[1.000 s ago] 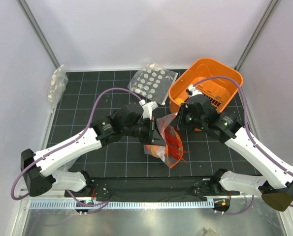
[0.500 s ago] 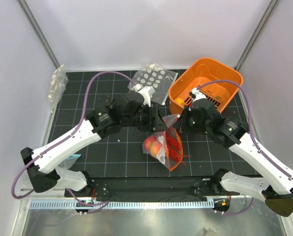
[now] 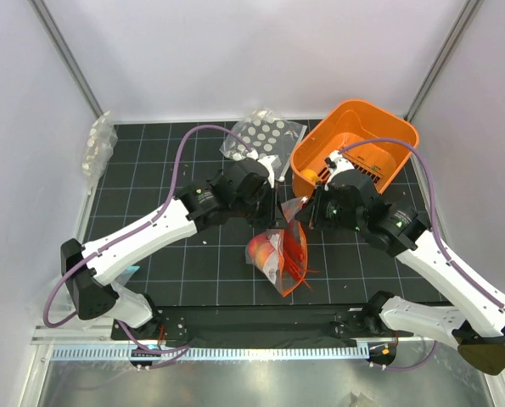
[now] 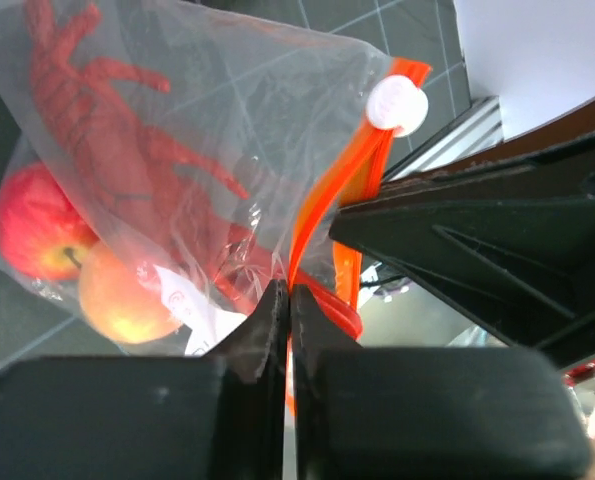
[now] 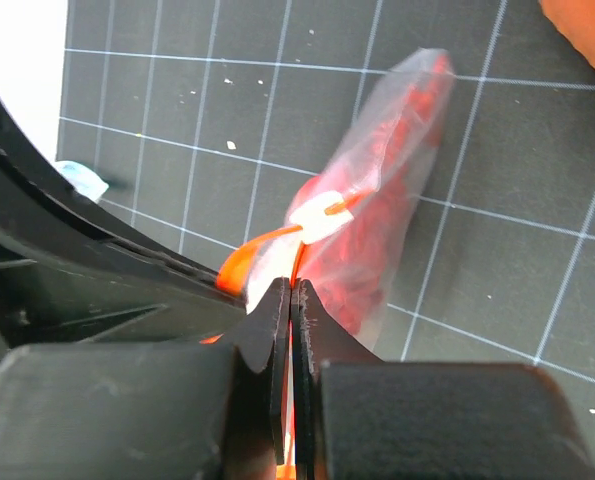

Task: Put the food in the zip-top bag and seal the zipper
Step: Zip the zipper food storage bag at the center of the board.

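Bystanders on the black gridded bench
An orange slotted basket sits at the far right. Just left of the basket lies a clear bag of white discs, and well left of it, at the bench's edge, another clear bag.

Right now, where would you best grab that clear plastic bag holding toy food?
Probably the flat orange-red zipper strip along the mouth of the clear plastic bag, pinched across its two faces from the free edge. It is a thin ribbon; the round red toy fruit bulges the film elsewhere.
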Available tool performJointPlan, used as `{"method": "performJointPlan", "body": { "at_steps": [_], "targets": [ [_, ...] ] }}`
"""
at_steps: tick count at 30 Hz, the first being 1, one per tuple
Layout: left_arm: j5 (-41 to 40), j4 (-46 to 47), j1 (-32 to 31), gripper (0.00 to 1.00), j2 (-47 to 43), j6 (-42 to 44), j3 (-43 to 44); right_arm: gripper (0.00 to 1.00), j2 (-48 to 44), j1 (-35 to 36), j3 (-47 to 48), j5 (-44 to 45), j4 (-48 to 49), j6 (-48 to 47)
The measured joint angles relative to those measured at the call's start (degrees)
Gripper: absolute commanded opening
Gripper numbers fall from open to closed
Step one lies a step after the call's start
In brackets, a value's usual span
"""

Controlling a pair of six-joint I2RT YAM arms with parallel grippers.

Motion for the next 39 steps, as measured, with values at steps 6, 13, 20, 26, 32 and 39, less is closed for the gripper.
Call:
{"method": "performJointPlan", "body": {
  "at_steps": [6,13,20,26,32,39],
  "targets": [
    [2.0,1.5,0.0,0.27,0.0,0.7,0.0,0.01,-0.5,0.0,0.1,-0.9,1.6,0.7],
    [2.5,3.5,0.0,0.6,-1.8,1.6,-1.6,0.01,-0.5,0.0,0.1,-2.8,3.3,4.6],
    [2.8,3.8,0.0,0.61,-2.2,1.9,-1.8,0.01,0.9,-0.1,0.9,-2.5,3.7,8.6],
    [2.7,4.2,0.0,0.61,-2.1,3.0,-1.8,0.01,4.4,-0.1,4.0,-0.3,1.8,13.9],
    [2.7,4.3,0.0,0.51,-1.5,3.7,-1.8,0.02,5.2,-0.2,4.8,2.0,0.1,17.6],
    [1.3,3.8,0.0,0.46,0.6,4.2,-1.8,0.02,5.8,-0.2,5.7,2.9,-0.2,20.4]
  ]
}}
